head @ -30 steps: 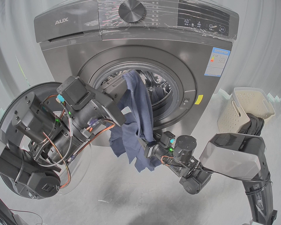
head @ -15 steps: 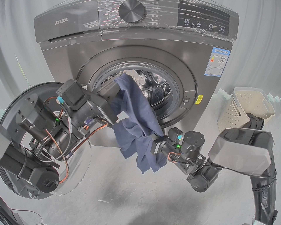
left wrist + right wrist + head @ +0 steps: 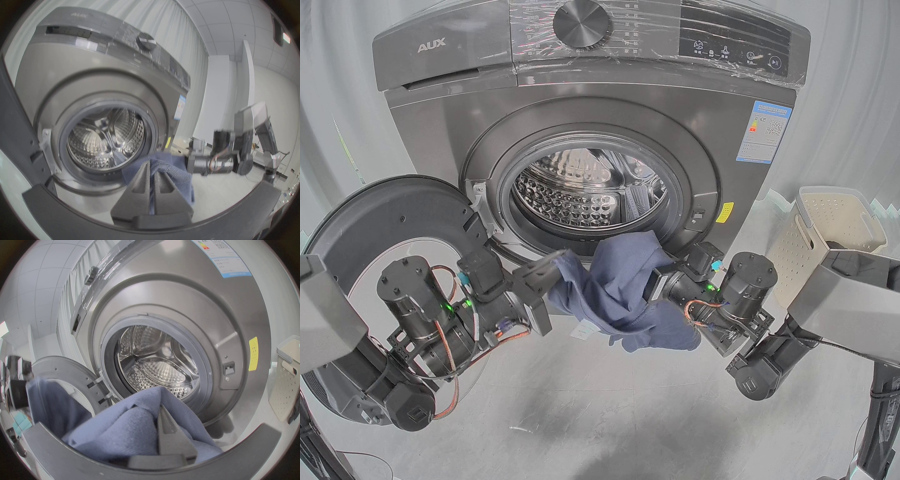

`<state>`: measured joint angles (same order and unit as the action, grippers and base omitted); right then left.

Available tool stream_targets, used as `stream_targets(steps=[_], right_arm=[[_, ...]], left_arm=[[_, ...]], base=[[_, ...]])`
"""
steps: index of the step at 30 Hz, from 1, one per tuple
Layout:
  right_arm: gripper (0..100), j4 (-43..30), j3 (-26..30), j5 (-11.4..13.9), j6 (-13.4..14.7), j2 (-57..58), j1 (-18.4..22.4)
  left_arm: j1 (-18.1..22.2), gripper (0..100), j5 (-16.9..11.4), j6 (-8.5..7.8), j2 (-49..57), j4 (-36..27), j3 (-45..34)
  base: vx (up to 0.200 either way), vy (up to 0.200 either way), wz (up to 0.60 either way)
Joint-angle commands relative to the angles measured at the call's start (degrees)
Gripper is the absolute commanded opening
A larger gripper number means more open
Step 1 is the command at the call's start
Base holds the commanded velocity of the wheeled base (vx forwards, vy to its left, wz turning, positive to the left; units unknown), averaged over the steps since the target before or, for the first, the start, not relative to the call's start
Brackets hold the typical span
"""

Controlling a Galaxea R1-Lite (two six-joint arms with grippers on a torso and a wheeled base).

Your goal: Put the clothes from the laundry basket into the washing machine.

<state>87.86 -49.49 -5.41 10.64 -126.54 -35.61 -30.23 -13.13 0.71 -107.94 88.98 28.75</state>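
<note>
Nearest us, our left tool [image 3: 152, 167] is pinched narrow on a fold of the blue garment [image 3: 619, 281]. Our right tool [image 3: 161, 410] grips the other end, one finger buried in cloth. The garment sags between them, just below the washing machine [image 3: 600, 106] mouth and outside the drum [image 3: 575, 187]. The door [image 3: 381, 212] stands open at our left. The laundry basket [image 3: 844, 215] sits beyond, at our right.
</note>
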Motion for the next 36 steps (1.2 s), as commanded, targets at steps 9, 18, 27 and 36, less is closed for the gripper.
stream_targets(steps=[9, 18, 27, 36], right_arm=[[0, 0.12, 1.15, -0.04, 0.87, 4.55, -1.22], [0, 0.03, 0.8, -0.21, 0.87, 5.51, -3.85], [0, -0.05, 0.63, -0.21, 0.78, 5.25, -3.15], [0, -0.23, 0.71, -0.56, 0.87, 5.43, 1.42]], left_arm=[[1.67, 0, -0.41, -2.2, -7.11, 0.05, -2.73], [1.4, 0, -0.32, -3.08, -8.52, 0.05, -4.31], [2.2, 100, -0.58, -3.08, -8.87, 0.05, -4.4], [1.76, 100, -1.2, -3.26, -10.37, 0.05, -7.56]], base=[[0.0, 0.0, 0.0], [0.0, 0.0, 0.0], [0.0, 0.0, 0.0], [0.0, 0.0, 0.0]])
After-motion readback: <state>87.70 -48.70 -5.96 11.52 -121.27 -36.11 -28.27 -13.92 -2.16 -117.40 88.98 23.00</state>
